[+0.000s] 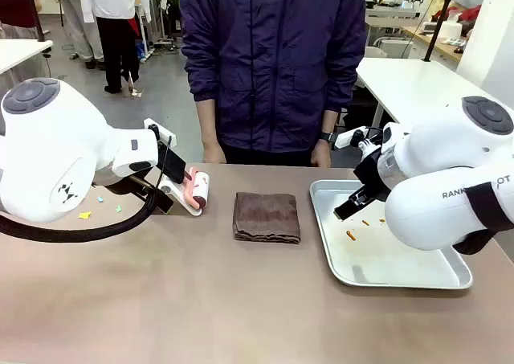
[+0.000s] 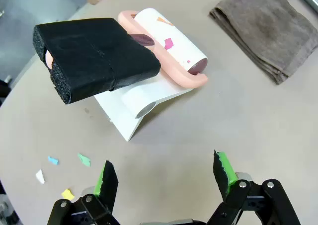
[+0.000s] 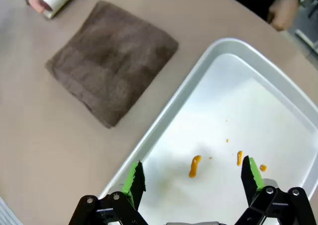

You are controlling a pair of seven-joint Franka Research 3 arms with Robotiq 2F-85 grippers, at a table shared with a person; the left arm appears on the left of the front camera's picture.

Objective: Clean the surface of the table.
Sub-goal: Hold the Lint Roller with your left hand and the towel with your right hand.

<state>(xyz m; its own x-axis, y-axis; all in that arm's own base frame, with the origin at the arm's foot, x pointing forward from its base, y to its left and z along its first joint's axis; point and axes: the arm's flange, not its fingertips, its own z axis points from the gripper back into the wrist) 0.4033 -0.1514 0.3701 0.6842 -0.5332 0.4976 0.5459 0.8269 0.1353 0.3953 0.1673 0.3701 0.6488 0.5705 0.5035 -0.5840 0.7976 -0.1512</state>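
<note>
Table (image 1: 201, 300) long axis runs left-right; left hand (image 2: 163, 161), right hand (image 3: 192, 163) both spread, holding nothing.

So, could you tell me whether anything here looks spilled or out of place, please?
Yes: small coloured paper scraps lie scattered on the table near the lint roller, and orange smears dot the silver tray. The folded brown cloth looks tidy.

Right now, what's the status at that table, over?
Left gripper, right gripper: fingers open, empty. Table: paper scraps beside the lint roller. Folded brown cloth mid-table; tray with orange smears at robot's right.
</note>
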